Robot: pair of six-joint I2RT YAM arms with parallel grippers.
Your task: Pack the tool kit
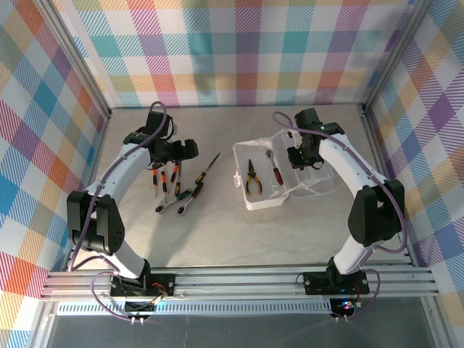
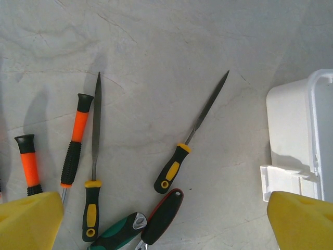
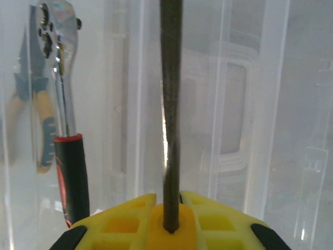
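While the left claw hangs spread wide above the loose screwdrivers and files on the surface, the right claw pinches a yellow-handled tool, possibly a file, its dark shaft over the clear case at the surface's right side. Pliers and a red-handled ratchet lie inside it.

On the tabletop the case sits right of centre; inside it, pliers lie left of a ratchet, with a held tool right of that. Left of the case lies a file, then loose tools further left
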